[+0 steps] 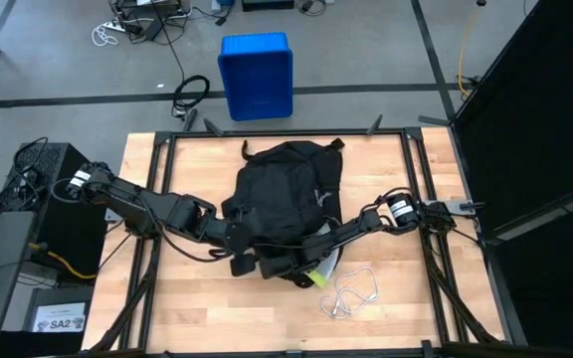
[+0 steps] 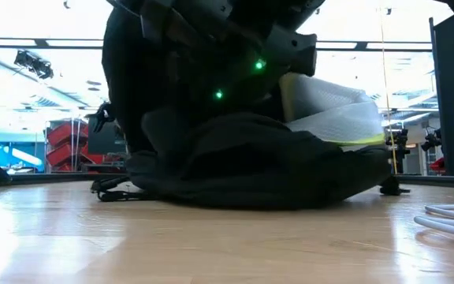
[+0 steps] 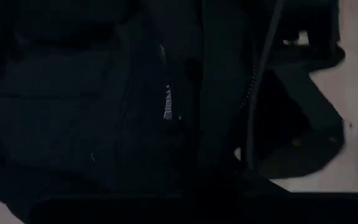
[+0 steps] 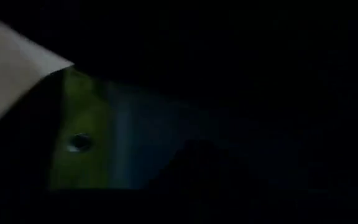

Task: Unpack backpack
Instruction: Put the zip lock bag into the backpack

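The backpack (image 1: 282,194) is seen lying flat in the middle of the bench (image 1: 167,308), its top toward the near edge. Both arms are brought in at its near end: the left end effector (image 1: 239,261) and the right end effector (image 1: 285,265) are pressed close together against the black fabric, presumably so that the opening can be worked from two sides. Both are closed; whether fabric or a zipper pull is pinched cannot be told, since the fingertips are buried in black cloth. A white and yellow-green item (image 2: 333,118) is seen poking out of the bag's near end, apparently contents on the way out. A white cable (image 1: 351,293) is lying loose on the bench toward the near right corner. In the right wrist view almost everything is lost in darkness; the left wrist view offers only fabric and a zipper line (image 3: 253,93).
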